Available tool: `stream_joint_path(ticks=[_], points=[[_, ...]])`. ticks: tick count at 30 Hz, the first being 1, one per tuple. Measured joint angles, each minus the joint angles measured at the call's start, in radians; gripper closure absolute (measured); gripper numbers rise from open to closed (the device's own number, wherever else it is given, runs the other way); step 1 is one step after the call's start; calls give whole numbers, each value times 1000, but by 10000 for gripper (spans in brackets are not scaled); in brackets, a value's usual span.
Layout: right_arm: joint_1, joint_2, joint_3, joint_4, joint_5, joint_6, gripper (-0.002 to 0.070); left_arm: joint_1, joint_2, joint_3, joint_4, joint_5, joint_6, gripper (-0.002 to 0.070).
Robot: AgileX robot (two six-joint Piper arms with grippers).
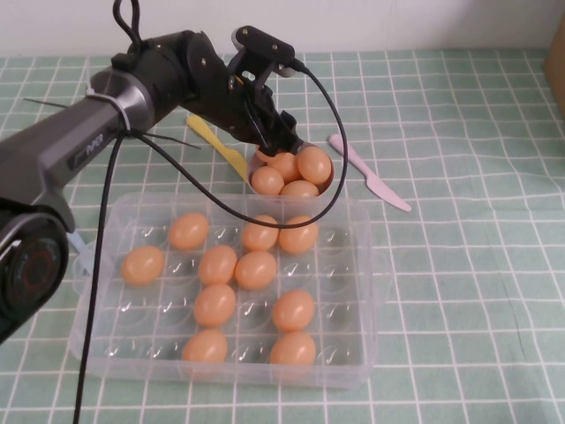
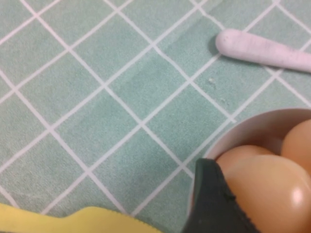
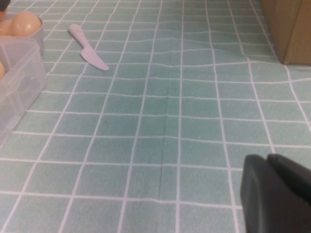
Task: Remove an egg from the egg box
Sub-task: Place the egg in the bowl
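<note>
Nearest, egg box (image 1: 106,340) on the bench (image 1: 459,291), ten eggs in its wells. Beyond it, left gripper (image 1: 281,141) over the bowl (image 1: 325,187), jaws spread around an egg (image 2: 265,191), one finger (image 2: 211,204) touching it. Pink knife (image 1: 369,172) past the jaws. Right gripper (image 3: 279,194) well apart; jaws shut on nothing.

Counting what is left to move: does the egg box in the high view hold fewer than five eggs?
No: the egg box holds ten eggs, while the left gripper hangs over the bowl.
</note>
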Motion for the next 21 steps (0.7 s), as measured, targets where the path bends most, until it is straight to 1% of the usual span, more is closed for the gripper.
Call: stream_joint_path(ticks=[11,21], points=[[0,0,0,0,0,0,694,0,22,-4,7,-11,33,337],[0,0,0,0,0,0,694,0,23,-4,7,-3,33,337]])
